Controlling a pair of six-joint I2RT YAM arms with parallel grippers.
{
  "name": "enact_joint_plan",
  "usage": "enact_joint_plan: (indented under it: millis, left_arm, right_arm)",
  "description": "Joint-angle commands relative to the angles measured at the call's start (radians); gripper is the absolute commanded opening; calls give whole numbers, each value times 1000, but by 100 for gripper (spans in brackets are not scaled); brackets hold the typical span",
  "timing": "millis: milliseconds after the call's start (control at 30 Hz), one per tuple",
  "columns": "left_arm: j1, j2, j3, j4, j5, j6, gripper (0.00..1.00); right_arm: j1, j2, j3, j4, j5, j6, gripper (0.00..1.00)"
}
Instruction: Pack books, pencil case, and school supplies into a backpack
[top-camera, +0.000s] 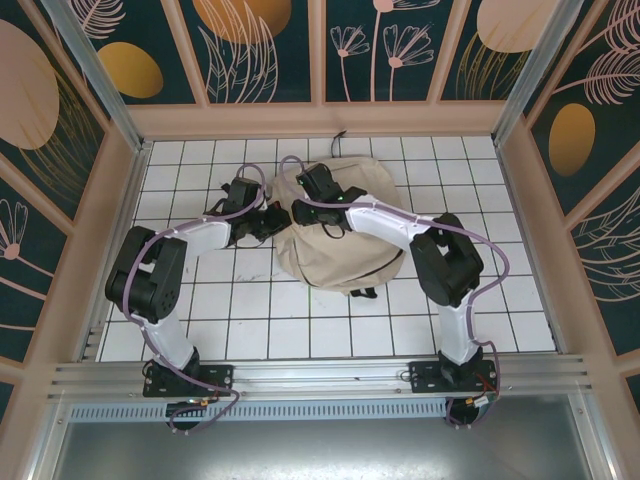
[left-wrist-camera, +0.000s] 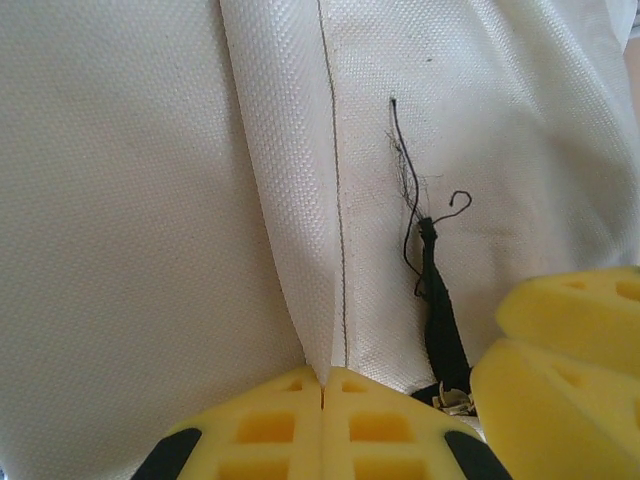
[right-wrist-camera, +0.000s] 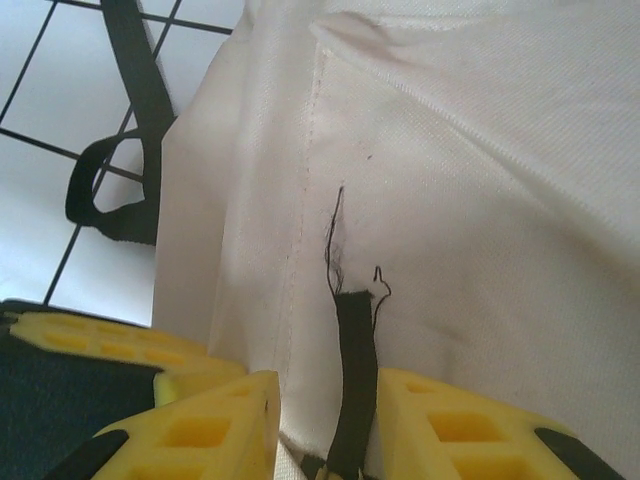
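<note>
Left wrist, left gripper (left-wrist-camera: 322, 388) pinching backpack (left-wrist-camera: 150, 200) fold

Large beige fabric backpack (top-camera: 340, 250) on white tiled table (top-camera: 250, 320). Left gripper (left-wrist-camera: 322, 385) at backpack's left edge, fabric fold between its fingers. Right gripper (right-wrist-camera: 330, 400) just right of it, black zipper pull strap (right-wrist-camera: 354, 350) between its fingers. Black webbing loop (right-wrist-camera: 112, 195) ahead-left of right gripper, on tiles.

No readable txt, labels, brands or nos. on the backpack (top-camera: 340, 262), tiled table (top-camera: 250, 322) or patterned walls (top-camera: 262, 60).

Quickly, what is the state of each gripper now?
Left gripper: shut, pinching a fold of the backpack.
Right gripper: slightly open, jaws apart around the black zipper pull.
</note>
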Motion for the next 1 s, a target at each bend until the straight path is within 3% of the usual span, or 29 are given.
enact_joint_plan:
  millis: [0,467,633,733,967]
  left_arm:
    - [-3,-44,-7,24,16,33,0]
    - [-3,-65,-7,35,25,26,0]
    - [-3,-90,-6,37,29,26,0]
    - [-3,-90,-8,36,27,24,0]
    - [-3,-81,-7,-28,-49,35,0]
  right_arm:
    - [-9,39,59,-51,15,28,32]
    - [24,123,145,-207,182,30,30]
    - [25,155,179,-216,164,33,15]
    - [26,166,201,-227,162,33,0]
    - [44,74,207,-263,385,81,0]
